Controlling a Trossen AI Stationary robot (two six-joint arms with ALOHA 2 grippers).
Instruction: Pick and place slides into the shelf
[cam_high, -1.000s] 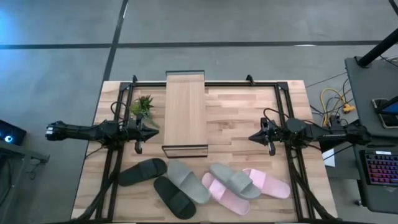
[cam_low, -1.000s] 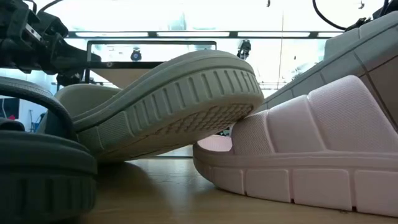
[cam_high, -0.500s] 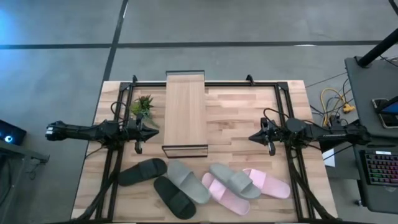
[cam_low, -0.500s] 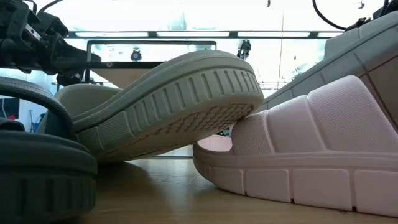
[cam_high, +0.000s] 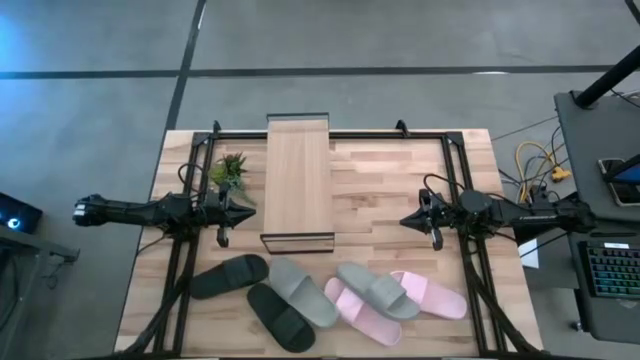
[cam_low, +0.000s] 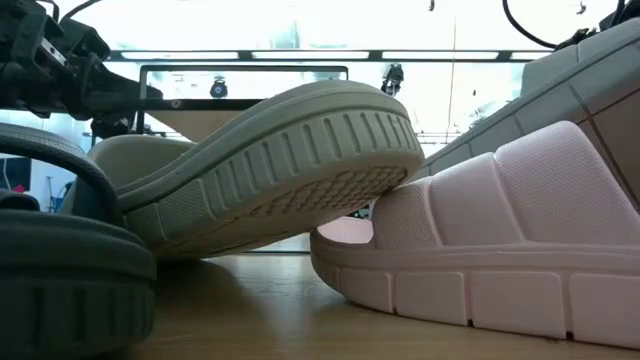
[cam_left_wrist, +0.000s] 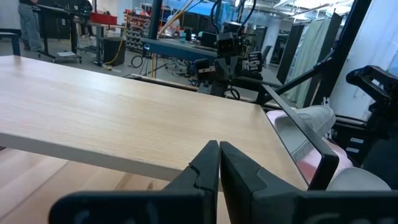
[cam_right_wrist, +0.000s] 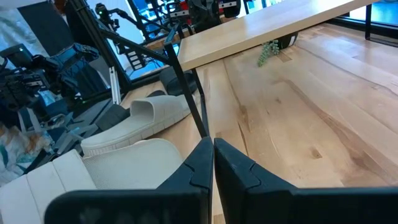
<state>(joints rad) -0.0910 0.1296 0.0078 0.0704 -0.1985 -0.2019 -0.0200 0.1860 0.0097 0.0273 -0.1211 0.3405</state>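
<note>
Six slides lie in a row near the table's near edge: two black (cam_high: 228, 274) (cam_high: 281, 316), two grey (cam_high: 302, 291) (cam_high: 376, 290), two pink (cam_high: 362, 316) (cam_high: 430, 294). In the low view a grey slide (cam_low: 270, 160) leans its heel on a pink one (cam_low: 500, 240). The shelf (cam_high: 297, 180) stands mid-table, its plank top (cam_left_wrist: 118, 118) level. My left gripper (cam_high: 250, 211) hovers shut just left of the shelf (cam_left_wrist: 219, 149). My right gripper (cam_high: 405, 221) hovers shut to the shelf's right (cam_right_wrist: 212, 144).
A small green plant (cam_high: 229, 171) stands left of the shelf, close to my left gripper. A black metal frame (cam_high: 330, 135) runs around the table. Bare wood (cam_high: 385, 180) lies between the shelf and my right arm. A desk with a keyboard (cam_high: 612, 270) stands beyond the table's right edge.
</note>
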